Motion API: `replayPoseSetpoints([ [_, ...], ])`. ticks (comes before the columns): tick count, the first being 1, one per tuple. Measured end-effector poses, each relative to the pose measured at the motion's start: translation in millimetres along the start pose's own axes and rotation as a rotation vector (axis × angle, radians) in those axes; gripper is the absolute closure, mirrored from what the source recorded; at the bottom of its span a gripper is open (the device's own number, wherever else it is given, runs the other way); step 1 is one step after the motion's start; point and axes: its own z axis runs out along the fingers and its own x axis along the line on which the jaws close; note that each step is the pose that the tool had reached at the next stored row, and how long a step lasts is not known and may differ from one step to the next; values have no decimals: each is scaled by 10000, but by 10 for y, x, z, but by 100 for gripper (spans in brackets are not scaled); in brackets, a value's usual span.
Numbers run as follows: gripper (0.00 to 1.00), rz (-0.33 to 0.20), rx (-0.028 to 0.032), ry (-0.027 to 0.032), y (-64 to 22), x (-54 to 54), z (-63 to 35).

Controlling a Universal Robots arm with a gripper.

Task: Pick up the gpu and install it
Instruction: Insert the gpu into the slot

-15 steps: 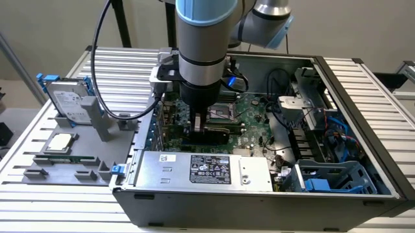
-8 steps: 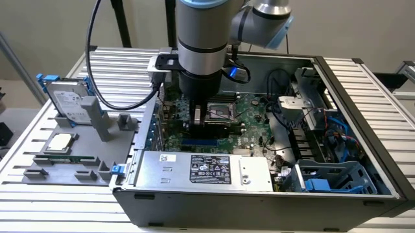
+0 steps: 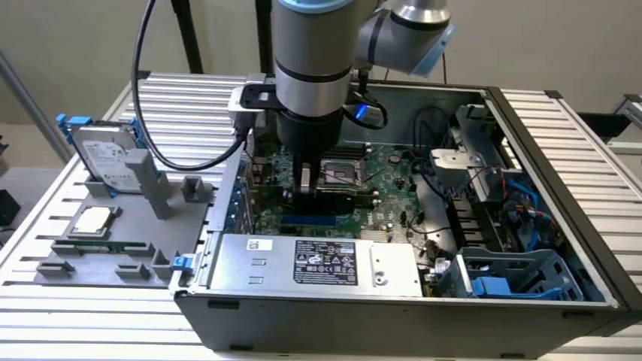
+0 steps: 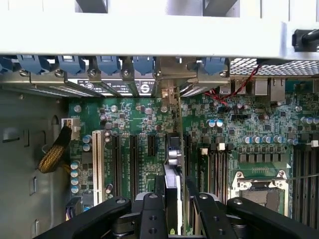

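Silver labelled power supply box (image 3: 316, 263) sits at the front of an open grey computer case (image 3: 401, 320) on the slatted metal surface (image 3: 90, 323) in the exterior view, as the grey robot arm (image 3: 313, 68) reaches down over the green motherboard (image 3: 386, 177). In the wrist view, the black end effector (image 4: 175, 201) is clenched on the thin gpu card (image 4: 173, 149), held edge-on among the long black expansion slots (image 4: 133, 159).

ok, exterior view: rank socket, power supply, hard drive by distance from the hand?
The hand holds the graphics card.
1. Socket, right beside it.
2. Power supply, inside the case, toward the camera.
3. Hard drive, outside the case, exterior view's left.
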Motion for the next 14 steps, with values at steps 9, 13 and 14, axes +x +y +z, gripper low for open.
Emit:
replayPoseSetpoints([
  [9,100,0,1,-1,0,0,1],
  [13,100,0,1,-2,0,0,1],
  [14,100,0,1,-2,0,0,1],
])
